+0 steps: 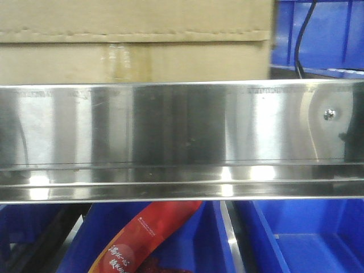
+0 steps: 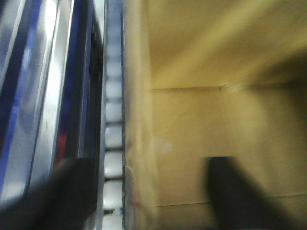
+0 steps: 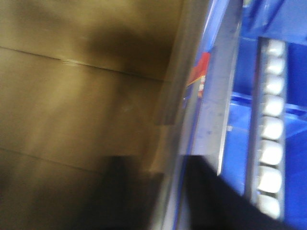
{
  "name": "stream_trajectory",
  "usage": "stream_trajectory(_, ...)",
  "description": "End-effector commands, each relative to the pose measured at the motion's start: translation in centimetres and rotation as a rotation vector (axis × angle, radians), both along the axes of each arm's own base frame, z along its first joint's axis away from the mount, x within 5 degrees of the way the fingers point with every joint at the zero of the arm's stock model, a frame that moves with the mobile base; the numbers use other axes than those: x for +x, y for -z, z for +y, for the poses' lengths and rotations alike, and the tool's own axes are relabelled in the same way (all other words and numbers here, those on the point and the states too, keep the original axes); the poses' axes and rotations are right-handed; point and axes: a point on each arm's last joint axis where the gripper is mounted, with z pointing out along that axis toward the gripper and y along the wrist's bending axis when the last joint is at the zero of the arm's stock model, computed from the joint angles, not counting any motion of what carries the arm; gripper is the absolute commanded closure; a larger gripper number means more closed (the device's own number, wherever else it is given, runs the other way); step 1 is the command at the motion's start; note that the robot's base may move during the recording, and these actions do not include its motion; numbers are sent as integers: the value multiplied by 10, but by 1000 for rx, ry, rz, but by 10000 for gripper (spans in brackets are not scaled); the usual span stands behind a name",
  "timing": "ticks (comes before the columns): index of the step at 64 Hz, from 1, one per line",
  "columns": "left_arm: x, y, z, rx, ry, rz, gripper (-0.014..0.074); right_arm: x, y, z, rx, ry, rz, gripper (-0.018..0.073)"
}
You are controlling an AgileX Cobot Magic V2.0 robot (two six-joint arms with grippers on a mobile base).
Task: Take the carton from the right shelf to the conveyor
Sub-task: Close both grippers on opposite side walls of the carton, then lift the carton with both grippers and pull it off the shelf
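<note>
Lifting should be begun only once the carton (image 1: pixel 133 57), at 11 o'clock, is pressed evenly between both spread-open jaws.

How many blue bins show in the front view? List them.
4: upper-right bin, lower-left bin, lower-middle bin with a red packet, lower-right bin. The steel rail may hide more.

The carton (image 1: pixel 133 54) is set behind the shelf rail (image 1: pixel 182 131), over its left and middle. A screw (image 1: pixel 329 114) is fixed in the rail near its right end. Right of the carton an upper bin (image 1: pixel 324 34) is placed, with a cable (image 1: pixel 300 40) hung before it. Below the rail, lower bins (image 1: pixel 301 239) are ranged side by side, and a packet (image 1: pixel 149 236) is laid in the middle one. A roller track (image 2: pixel 113 134) is laid alongside the carton.
</note>
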Motion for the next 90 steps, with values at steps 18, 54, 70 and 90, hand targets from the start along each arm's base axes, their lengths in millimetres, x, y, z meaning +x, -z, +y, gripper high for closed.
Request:
stream_trajectory(18, -1, -12, 3, 5, -3, -31, 606, -2, -6, -2, -4, -1, -27, 627)
stream_trajectory(54, -101, -115, -15, -63, 96, -329, 614, -86, -98, -49, 71, 25, -276, 627)
stream_trajectory(70, -129, -103, -42, -87, 152, -278, 614, -126, -99, -69, 71, 24, -272, 627)
stream_trajectory(90, -135, -81, -68, -75, 238, -196, 614, -146, -69, -78, 24, 21, -180, 627)
